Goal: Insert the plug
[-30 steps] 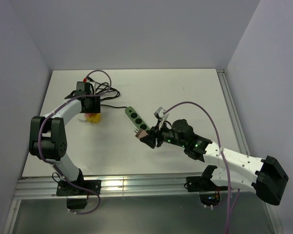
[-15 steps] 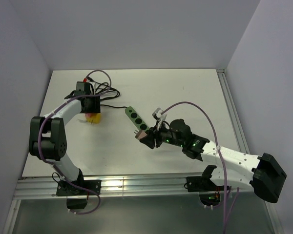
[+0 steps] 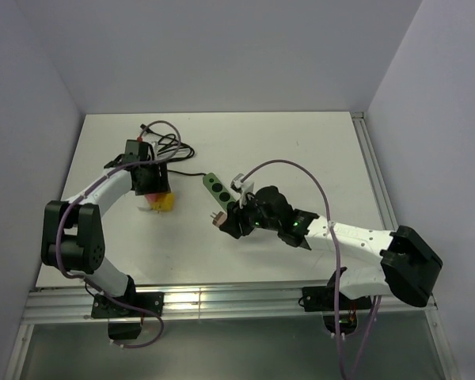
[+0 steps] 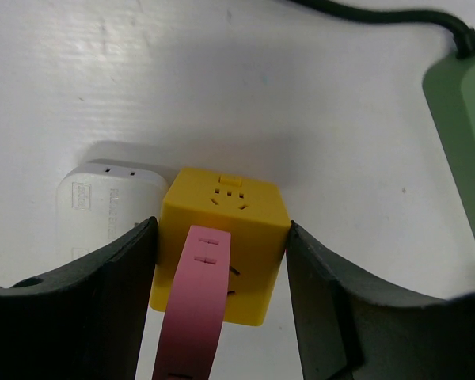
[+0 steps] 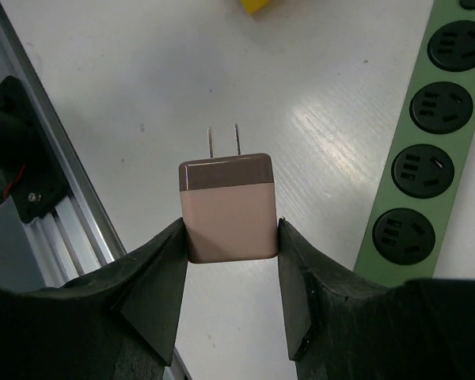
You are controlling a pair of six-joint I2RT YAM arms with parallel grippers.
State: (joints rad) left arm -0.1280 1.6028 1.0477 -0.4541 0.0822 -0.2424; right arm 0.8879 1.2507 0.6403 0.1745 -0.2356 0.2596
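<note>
My right gripper point(image 5: 230, 231) is shut on a rose-gold plug point(image 5: 228, 207), whose two prongs point(image 5: 224, 141) point away from the wrist, above the table. In the top view the plug point(image 3: 218, 218) hangs just left of the near end of the green power strip point(image 3: 216, 187). The strip's round sockets point(image 5: 418, 170) lie to the right of the plug in the right wrist view. My left gripper point(image 4: 220, 234) is shut on a yellow cube socket point(image 4: 226, 229) with a pink strap point(image 4: 194, 309); the cube point(image 3: 165, 203) is just above the table.
A white adapter point(image 4: 103, 210) lies against the yellow cube's left side. The strip's black cable point(image 4: 380, 14) runs to a coil at the back left point(image 3: 174, 149). A metal rail point(image 3: 222, 297) lines the table's near edge.
My right gripper has carried the plug slightly left and down, beside the strip's near end. My left gripper has shifted the yellow cube a little right and nearer.
</note>
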